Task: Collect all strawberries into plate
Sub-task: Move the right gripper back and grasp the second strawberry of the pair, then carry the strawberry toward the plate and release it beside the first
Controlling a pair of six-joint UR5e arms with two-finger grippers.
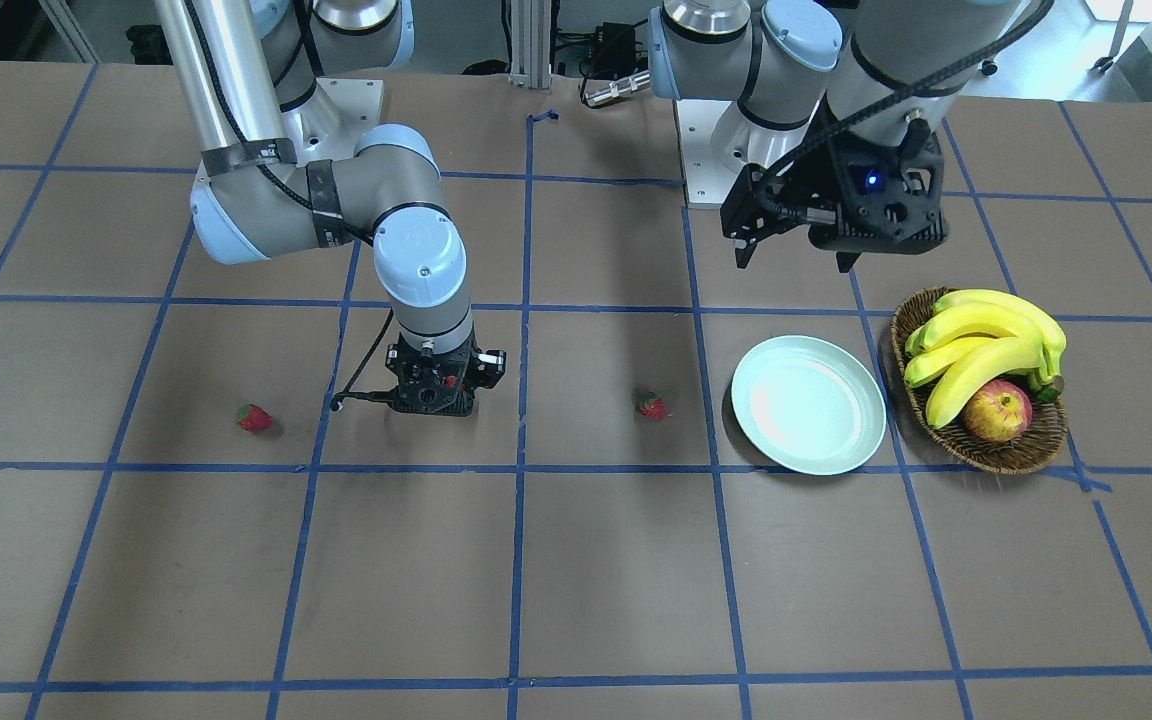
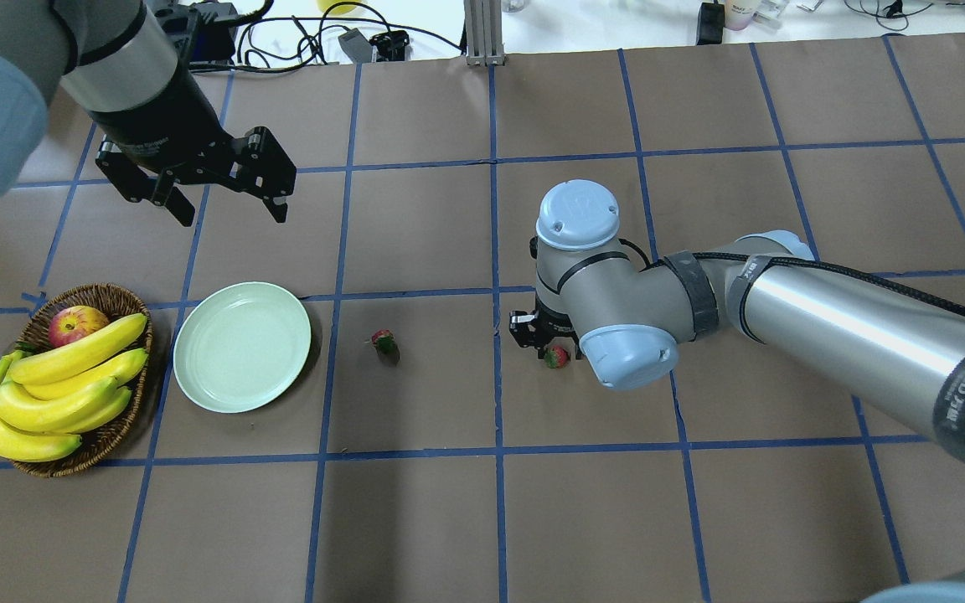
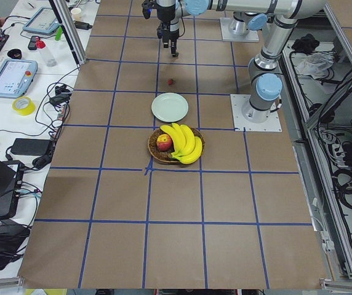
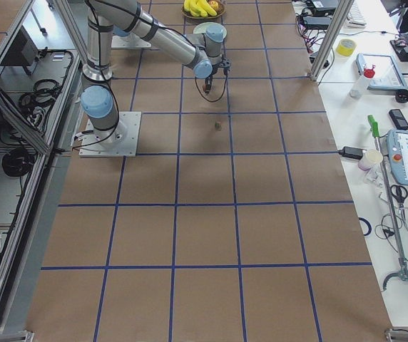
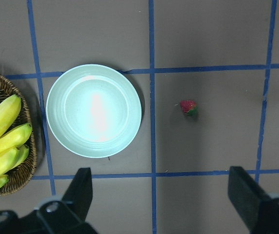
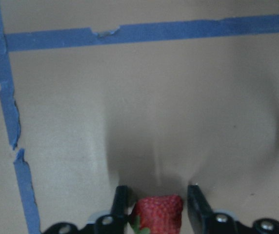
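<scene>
The pale mint plate (image 1: 808, 405) lies empty on the table, and it also shows in the overhead view (image 2: 242, 347). One strawberry (image 1: 651, 405) lies just beside the plate. A second strawberry (image 1: 254, 417) lies far off on the robot's right side, hidden under the arm in the overhead view. My right gripper (image 6: 157, 193) is low at the table and closing on the third strawberry (image 6: 159, 214), a finger on each side. My left gripper (image 2: 219, 205) hangs open and empty above the table beyond the plate.
A brown wicker basket (image 1: 981, 455) with bananas (image 1: 986, 345) and a red-yellow apple (image 1: 997, 411) stands right next to the plate. Blue tape lines grid the brown table. The right arm's elbow (image 2: 608, 335) reaches over the table's middle.
</scene>
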